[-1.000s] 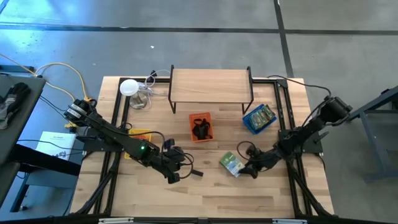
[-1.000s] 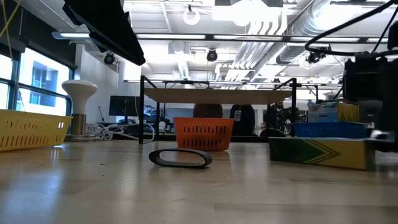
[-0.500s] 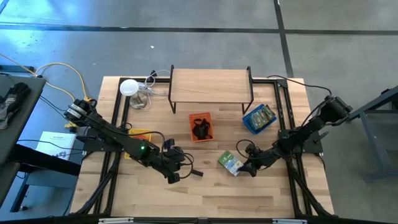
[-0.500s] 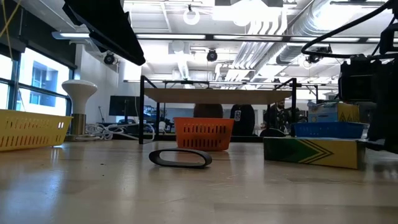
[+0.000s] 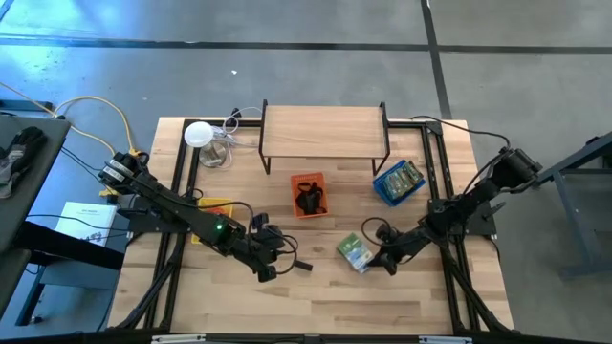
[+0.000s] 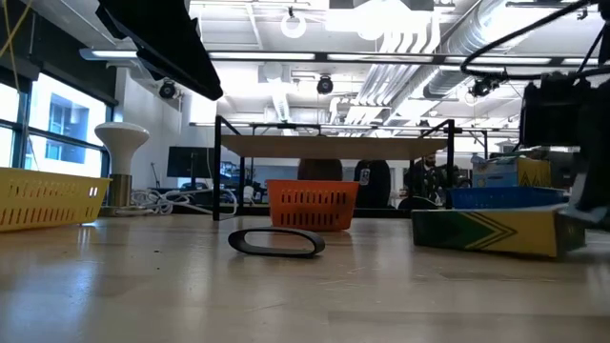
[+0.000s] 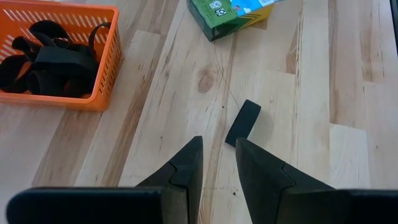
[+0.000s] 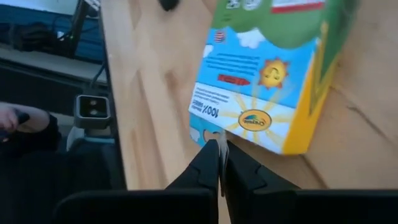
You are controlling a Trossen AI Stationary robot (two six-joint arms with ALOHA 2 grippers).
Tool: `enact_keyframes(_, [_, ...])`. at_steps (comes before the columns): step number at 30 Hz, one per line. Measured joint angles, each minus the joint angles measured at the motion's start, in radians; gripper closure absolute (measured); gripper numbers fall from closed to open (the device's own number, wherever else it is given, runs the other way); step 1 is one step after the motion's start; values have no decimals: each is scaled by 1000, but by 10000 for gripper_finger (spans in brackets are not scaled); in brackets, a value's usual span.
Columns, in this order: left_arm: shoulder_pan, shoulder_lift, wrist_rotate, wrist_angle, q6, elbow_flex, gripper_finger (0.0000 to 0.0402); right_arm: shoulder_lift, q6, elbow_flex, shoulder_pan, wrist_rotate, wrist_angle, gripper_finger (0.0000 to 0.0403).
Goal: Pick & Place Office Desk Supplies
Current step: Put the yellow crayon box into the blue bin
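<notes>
Right tool (image 8: 219, 163) closed at crayon box (image 8: 273, 74); orange tray (image 5: 309, 195) near.

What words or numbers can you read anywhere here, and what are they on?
"100%": on the crayon box, beside its sun logo, seen in the right wrist view.
The rest of the box's print is too blurred to read.
The paper beside the table has print too small to read.

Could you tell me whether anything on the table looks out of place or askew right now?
Yes: the green crayon box lies loose and skewed on the bare wood rather than in a tray, with the right end effector shut at its edge. A small black piece also lies loose ahead of the left end effector.
</notes>
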Motion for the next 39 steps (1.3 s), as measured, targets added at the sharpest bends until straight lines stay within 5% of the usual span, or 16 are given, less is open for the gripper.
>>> enact_keyframes(24, [0, 1, -3, 70, 11, 0, 310, -178, -106, 62, -3, -15, -3, 400])
enact_keyframes(34, [-3, 145, 15, 397, 297, 0, 310, -199, -3, 62, -81, 3, -2, 400])
enact_keyframes(39, [1, 228, -87, 548, 501, 0, 310, -199, 48, 62, -135, -31, 4, 400])
